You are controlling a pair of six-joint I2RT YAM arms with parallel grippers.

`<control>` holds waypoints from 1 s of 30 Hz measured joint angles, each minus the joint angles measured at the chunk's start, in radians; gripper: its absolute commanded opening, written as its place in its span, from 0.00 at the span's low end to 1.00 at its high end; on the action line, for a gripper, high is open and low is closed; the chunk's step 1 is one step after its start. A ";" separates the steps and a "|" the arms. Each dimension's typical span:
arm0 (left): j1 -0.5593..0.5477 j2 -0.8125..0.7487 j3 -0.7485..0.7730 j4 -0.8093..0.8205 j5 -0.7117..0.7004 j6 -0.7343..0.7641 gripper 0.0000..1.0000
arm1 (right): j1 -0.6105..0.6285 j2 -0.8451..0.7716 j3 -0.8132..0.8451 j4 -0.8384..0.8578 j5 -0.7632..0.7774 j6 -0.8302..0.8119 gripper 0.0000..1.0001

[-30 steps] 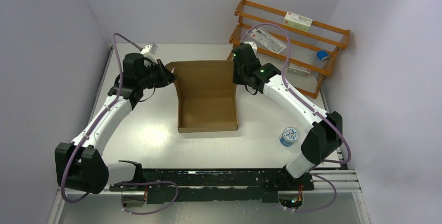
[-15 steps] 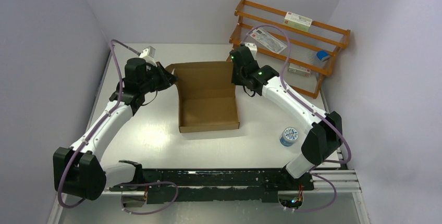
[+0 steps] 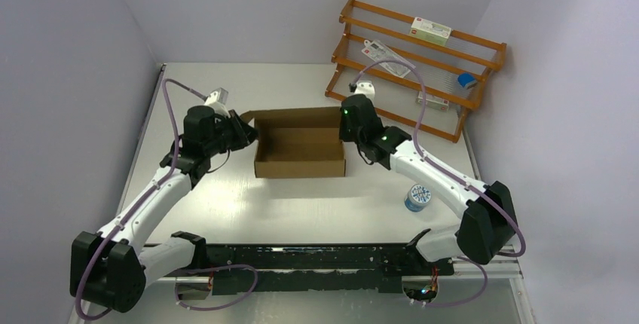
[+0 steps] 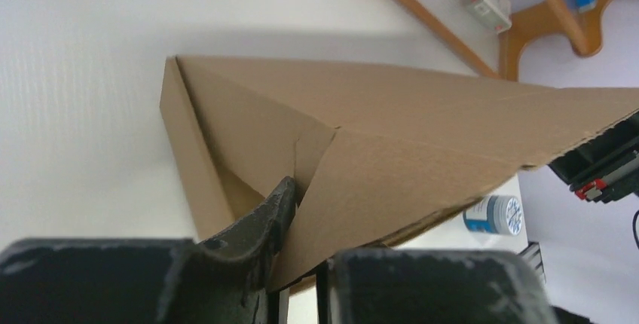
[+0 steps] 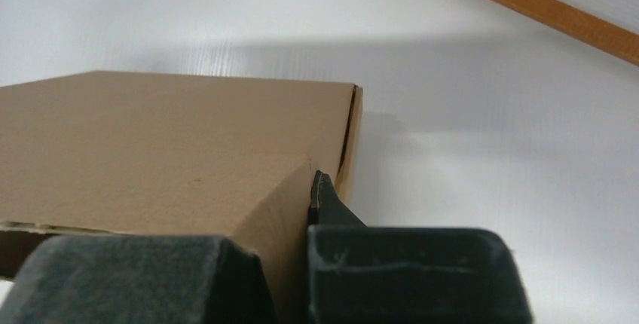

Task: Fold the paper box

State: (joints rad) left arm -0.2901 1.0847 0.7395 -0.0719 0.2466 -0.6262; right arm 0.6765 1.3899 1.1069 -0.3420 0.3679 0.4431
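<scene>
The paper box [image 3: 300, 168] is plain brown corrugated cardboard, unmarked. It is held up off the table [image 3: 226, 203], in front of and to the left of the orange rack [image 3: 467, 36]. Its shallow tray is formed, with the walls upright. The lid panel rises from the edge nearer the rack and leans over the tray, partway closed.

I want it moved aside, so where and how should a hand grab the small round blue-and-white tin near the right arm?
Probably best to take the small round blue-and-white tin across its curved side wall, coming straight down from above. It stands upright, lid up, alone on the white table, both sides free to close on; the flat lid gives nothing to pinch.
</scene>
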 measured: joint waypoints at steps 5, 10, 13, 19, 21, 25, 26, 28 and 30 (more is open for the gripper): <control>-0.007 -0.044 -0.076 -0.026 0.024 -0.018 0.28 | 0.001 -0.047 -0.122 0.077 -0.045 -0.017 0.16; -0.008 -0.127 -0.121 -0.092 0.027 -0.016 0.49 | 0.008 -0.127 -0.196 0.115 -0.136 -0.010 0.32; -0.011 -0.176 -0.126 -0.150 0.027 -0.016 0.56 | 0.018 -0.180 -0.227 0.122 -0.186 -0.010 0.42; -0.014 -0.291 -0.127 -0.242 0.027 -0.013 0.67 | 0.021 -0.294 -0.285 0.128 -0.254 -0.026 0.58; -0.014 -0.332 -0.133 -0.267 0.027 -0.014 0.70 | 0.021 -0.332 -0.307 0.127 -0.278 -0.033 0.63; -0.015 -0.430 -0.151 -0.337 0.012 -0.022 0.72 | 0.021 -0.393 -0.340 0.127 -0.322 -0.041 0.71; -0.015 -0.451 -0.152 -0.353 0.002 -0.026 0.73 | 0.021 -0.409 -0.348 0.125 -0.336 -0.043 0.72; -0.015 -0.502 -0.152 -0.394 -0.023 -0.034 0.74 | 0.021 -0.439 -0.354 0.116 -0.362 -0.044 0.76; -0.015 -0.539 -0.151 -0.430 -0.041 -0.041 0.75 | 0.021 -0.465 -0.356 0.105 -0.386 -0.045 0.79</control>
State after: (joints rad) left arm -0.3050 0.5461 0.5888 -0.5022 0.2058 -0.6670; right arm 0.6971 0.9245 0.7513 -0.2371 -0.0177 0.3977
